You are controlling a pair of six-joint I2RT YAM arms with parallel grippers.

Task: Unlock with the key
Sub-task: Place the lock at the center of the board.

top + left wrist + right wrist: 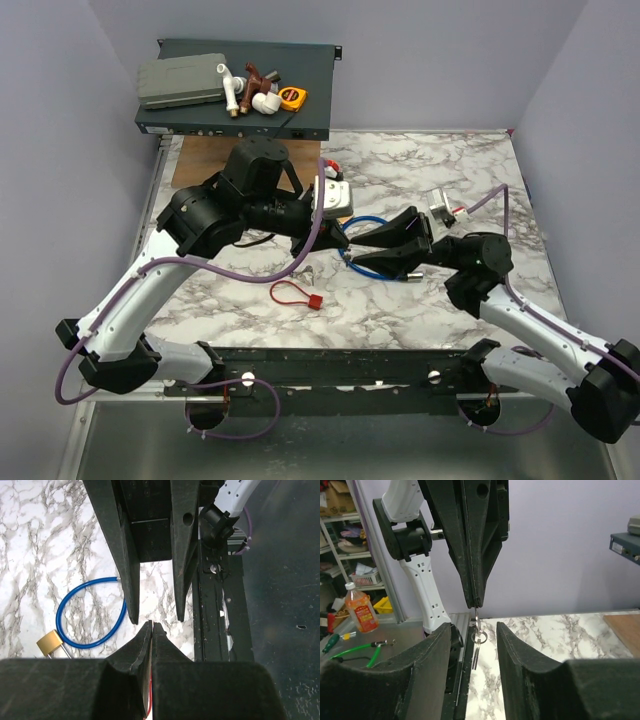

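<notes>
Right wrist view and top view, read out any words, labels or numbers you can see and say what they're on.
No text is legible in any view.
Orange bottle, red label: too blurred to read.
Grey box: nothing readable at this size.
Yellow tape measure: too small to read.

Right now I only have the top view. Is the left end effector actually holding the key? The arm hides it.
Observer: Yes. In the right wrist view the left end effector is shut on the key, and a small ring hangs below it.
Operator: Has the right side got it?
Observer: No. The right end effector is open. The key hangs in the gap between its fingers, unclamped.
Operator: Padlock? Can't find it.
Observer: The left wrist view shows the brass padlock lying on the table at the edge of the blue cable loop. Nothing is holding it.
</notes>
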